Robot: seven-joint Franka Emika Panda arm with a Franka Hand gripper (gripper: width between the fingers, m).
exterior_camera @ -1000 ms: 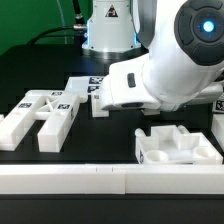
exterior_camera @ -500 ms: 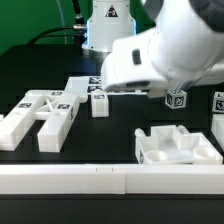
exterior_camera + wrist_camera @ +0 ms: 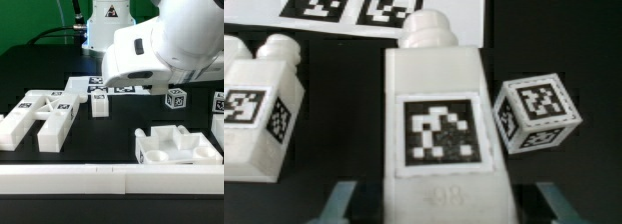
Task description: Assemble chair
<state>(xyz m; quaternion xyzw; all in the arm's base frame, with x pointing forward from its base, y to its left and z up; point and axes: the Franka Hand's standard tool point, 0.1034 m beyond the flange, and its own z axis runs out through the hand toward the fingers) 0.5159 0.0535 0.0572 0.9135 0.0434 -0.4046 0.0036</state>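
While no two parts of the chair appear joined, the gripper (image 3: 441, 203) pinches one bar (image 3: 441, 120) over the counter (image 3: 120, 125).
Its fingers (image 3: 352, 203) press against the two sides of the bar's lower end, and the bar's peg points toward the marker board (image 3: 367, 10). A second bar (image 3: 260, 105) and a small cube (image 3: 541, 112) lie just beside the held bar, apart from it. The H-shaped frame (image 3: 40, 115) lies at the exterior view's left, and the notched block (image 3: 178, 145) lies at its right, well apart from the frame. Judged from this layout, assembly is at an early stage and every joint is left to make. No brand appears; the parts carry black-and-white square tags, and the held bar also a small number.
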